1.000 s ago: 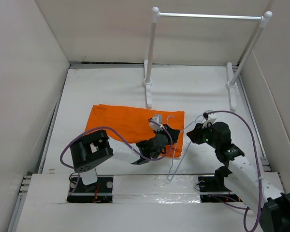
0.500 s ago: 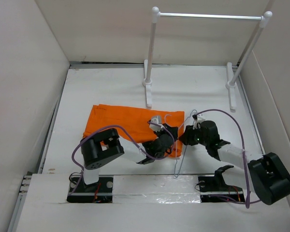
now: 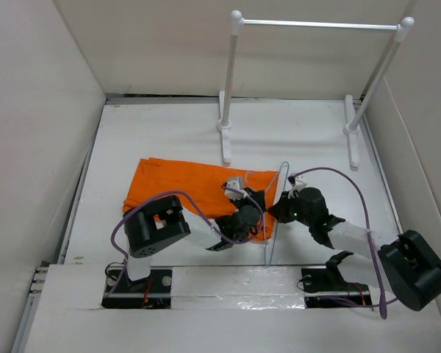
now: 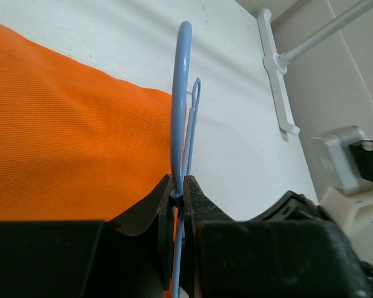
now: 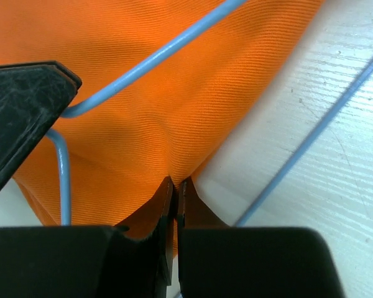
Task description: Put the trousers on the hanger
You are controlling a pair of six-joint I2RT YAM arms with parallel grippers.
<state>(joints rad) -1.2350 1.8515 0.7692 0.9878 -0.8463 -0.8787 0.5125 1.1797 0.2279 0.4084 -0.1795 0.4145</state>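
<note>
The bright orange cloth trousers [image 3: 180, 184] lie flat on the white table [image 3: 294, 140], an edge pinched tight in the right gripper [image 5: 176, 192], apparently for threading through the thin pale blue-grey wire hanger [image 4: 179, 93] that the left gripper [image 4: 179, 192] clamps firmly.

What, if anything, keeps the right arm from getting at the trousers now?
Nothing, it seems, so probably yes. The right gripper sits at the edge of the trousers, shut on a fold of orange cloth. The hanger wire crosses the cloth beside it but does not appear to block it.
</note>
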